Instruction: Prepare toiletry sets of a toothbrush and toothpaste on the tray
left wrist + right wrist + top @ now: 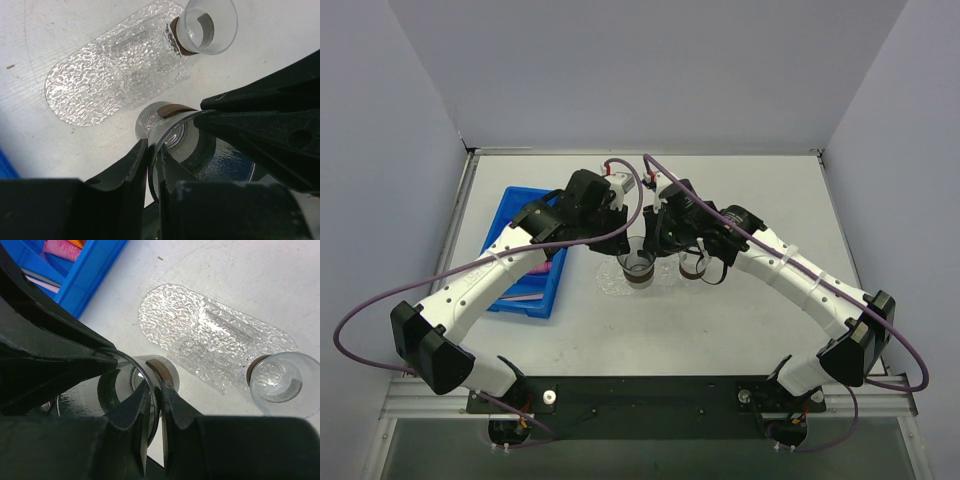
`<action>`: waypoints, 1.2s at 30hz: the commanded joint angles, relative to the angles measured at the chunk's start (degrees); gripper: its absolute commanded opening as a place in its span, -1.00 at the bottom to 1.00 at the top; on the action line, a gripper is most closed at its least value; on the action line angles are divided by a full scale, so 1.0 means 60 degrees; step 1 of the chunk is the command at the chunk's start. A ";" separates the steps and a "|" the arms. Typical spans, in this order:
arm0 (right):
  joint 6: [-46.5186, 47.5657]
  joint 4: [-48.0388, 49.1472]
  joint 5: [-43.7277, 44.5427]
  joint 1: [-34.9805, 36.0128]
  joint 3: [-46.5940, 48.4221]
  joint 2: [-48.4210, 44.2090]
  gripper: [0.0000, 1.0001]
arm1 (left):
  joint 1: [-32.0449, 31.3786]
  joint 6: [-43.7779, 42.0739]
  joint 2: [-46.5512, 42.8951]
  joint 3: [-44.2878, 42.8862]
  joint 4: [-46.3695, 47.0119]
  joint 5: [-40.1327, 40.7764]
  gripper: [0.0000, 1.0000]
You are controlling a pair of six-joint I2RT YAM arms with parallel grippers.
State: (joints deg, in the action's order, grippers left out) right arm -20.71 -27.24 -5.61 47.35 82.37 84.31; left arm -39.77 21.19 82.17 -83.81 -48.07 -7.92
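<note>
Seeing both arms meet at middle of table. My left gripper opening at rim of clear cup, one finger inside, one outside. My right gripper pinched on same cup rim from other side. Cup held up in air above table, near tray. Tray lies flat on table, right of blue bin. Second cup touches tray end. Toothbrush and pink toothpaste lie in bin.
</note>
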 commanded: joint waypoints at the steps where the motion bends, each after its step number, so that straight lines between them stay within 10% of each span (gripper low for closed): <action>1: -0.0371 0.0248 0.0406 0.0077 -0.0046 -0.0297 -1.00 | 0.0007 0.1126 -0.0658 -0.0124 0.1772 -0.0101 -0.51; 17: -0.0752 0.0966 0.1213 -0.0084 -0.0398 -0.0693 -1.00 | -0.0212 0.2268 -0.1039 0.0214 0.1363 0.0761 0.13; 36: -0.1280 0.1025 0.1974 -0.0158 -0.0354 -0.0737 -1.00 | -0.1033 0.3338 -0.0410 -0.0167 -0.0174 0.1862 0.18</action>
State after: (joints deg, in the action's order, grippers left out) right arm -25.78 -26.17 3.66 46.81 78.85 83.09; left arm -44.62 39.07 78.22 -82.46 -43.92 1.85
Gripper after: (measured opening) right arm 0.053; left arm 0.589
